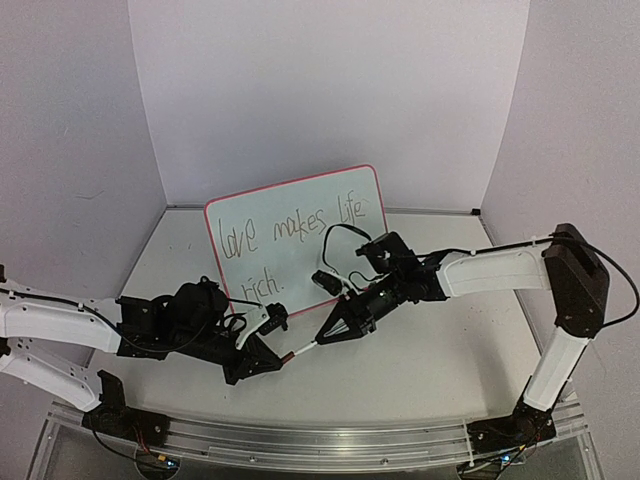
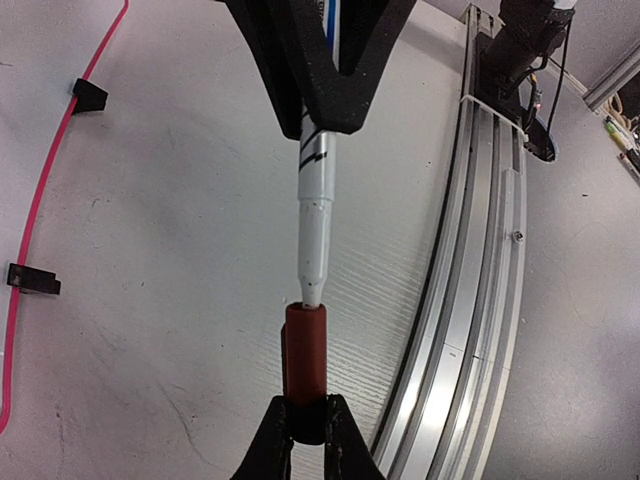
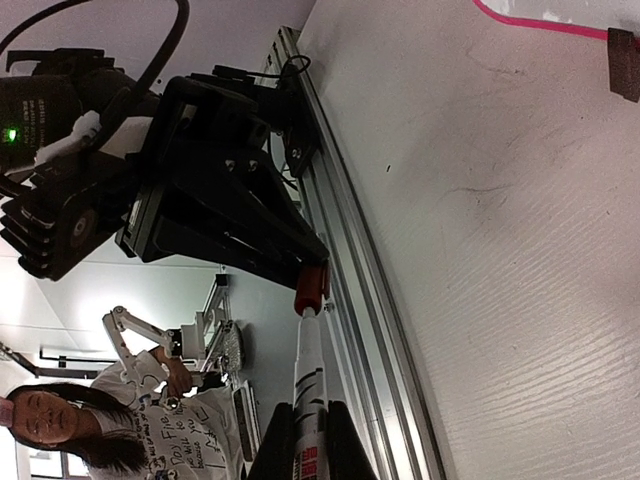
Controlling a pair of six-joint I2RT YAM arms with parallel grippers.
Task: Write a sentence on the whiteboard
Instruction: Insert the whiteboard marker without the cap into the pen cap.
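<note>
Dark handwritten sentence point(image 1: 290, 240) "love makes life rich." already fills two lines on the whiteboard point(image 1: 350, 192), so I'd say the writing's done and only recapping is left. Right pincer point(image 1: 335, 330) is clamped on the marker point(image 2: 315, 230) and left pincer point(image 2: 308, 415) on the red cap point(image 2: 305, 365), with the tip right at the cap's mouth. Whiteboard stands propped on the bench point(image 1: 450, 345) just behind both pincers, not touching them.

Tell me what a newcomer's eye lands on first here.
First, the two arms meeting tip to tip over the table: the right gripper is shut on a white marker, whose tip sits at the mouth of the red cap pinched by the left gripper. Behind them stands the whiteboard, with the sentence "love makes life rich." handwritten in two lines.
</note>
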